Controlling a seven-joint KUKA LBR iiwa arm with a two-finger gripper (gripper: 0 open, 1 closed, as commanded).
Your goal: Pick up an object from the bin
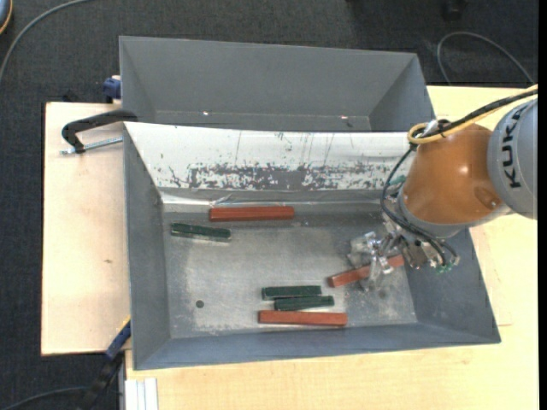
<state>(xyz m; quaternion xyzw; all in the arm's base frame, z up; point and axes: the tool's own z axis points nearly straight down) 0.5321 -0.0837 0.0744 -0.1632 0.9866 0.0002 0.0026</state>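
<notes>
My gripper (pixel 374 267) is low over the right part of the bin floor, under the orange wrist cover. A short red-brown stick (pixel 345 278) lies slanted there, its right part running between the metal fingers, which are closed against it. Its left end pokes out toward the bin's middle. Two dark green sticks (pixel 298 296) lie side by side a little to the left of the gripper. A longer red-brown stick (pixel 302 319) rests just in front of them, along the front wall.
Another red-brown stick (pixel 252 213) lies along the foot of the back wall. A dark green stick (pixel 200 232) sits at the left. The arm and its orange cover hang over the bin's right side, near the right wall.
</notes>
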